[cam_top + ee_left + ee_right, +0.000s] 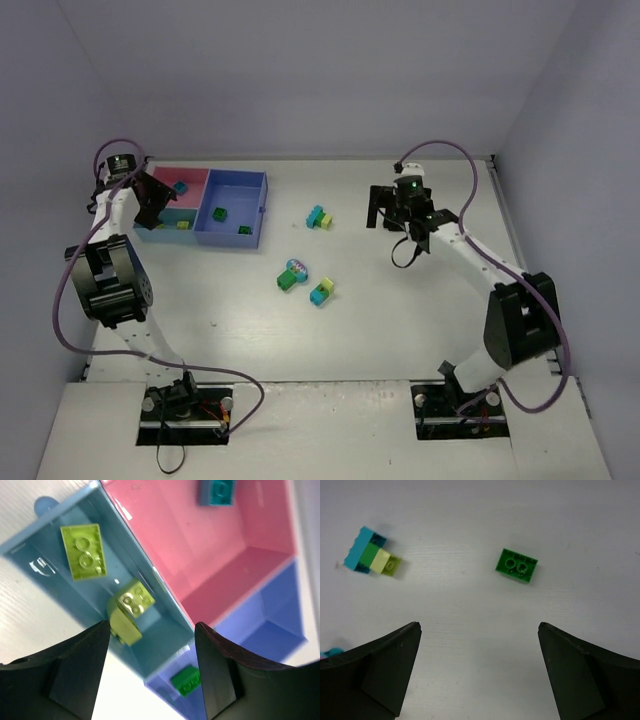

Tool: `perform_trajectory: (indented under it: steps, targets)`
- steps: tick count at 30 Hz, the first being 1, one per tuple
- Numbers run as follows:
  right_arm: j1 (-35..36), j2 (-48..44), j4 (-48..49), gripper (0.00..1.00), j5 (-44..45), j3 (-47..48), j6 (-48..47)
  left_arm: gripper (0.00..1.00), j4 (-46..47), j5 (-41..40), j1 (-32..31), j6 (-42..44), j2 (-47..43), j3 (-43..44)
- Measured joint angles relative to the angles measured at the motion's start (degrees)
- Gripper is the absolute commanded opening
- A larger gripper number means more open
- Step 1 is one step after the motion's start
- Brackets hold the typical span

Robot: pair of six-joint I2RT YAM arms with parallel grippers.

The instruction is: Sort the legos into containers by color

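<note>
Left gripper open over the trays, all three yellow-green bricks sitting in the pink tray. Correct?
Not quite. The left gripper is open over the trays, but all three yellow-green bricks lie in the light-blue tray, not the pink one. The pink tray shows only a teal brick. The left wrist view shows this.

Left gripper (150,625) and right gripper (478,625) hover, jaws spread, holding nothing.

Three containers (236,198) hold six legos (83,551); four more lie loose.
</note>
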Motion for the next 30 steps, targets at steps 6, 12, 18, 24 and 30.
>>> perform_trajectory:
  steps: [6,12,18,24,30]
  targets:
    - [-2.6,12.1,-2.1,1.00,7.3,7.9,7.6,0.62,0.8,2.9,-1.4,1.0,-11.8,-5.6]
    - [-3.6,22.1,-4.3,1.00,10.4,15.0,13.2,0.62,0.9,4.5,-8.7,4.5,-21.5,-10.1]
    - [-3.7,29.2,-5.6,0.95,12.2,19.2,16.3,0.62,-2.3,8.1,-15.0,7.6,-26.1,-15.2]
    - [-3.7,33.2,-6.2,0.81,13.2,20.2,17.8,0.62,-5.4,9.8,-15.7,10.0,-28.8,-17.9]
    - [-4.1,34.8,-6.2,0.57,14.4,21.6,16.9,0.62,-8.3,11.7,-17.4,11.8,-32.1,-19.3]
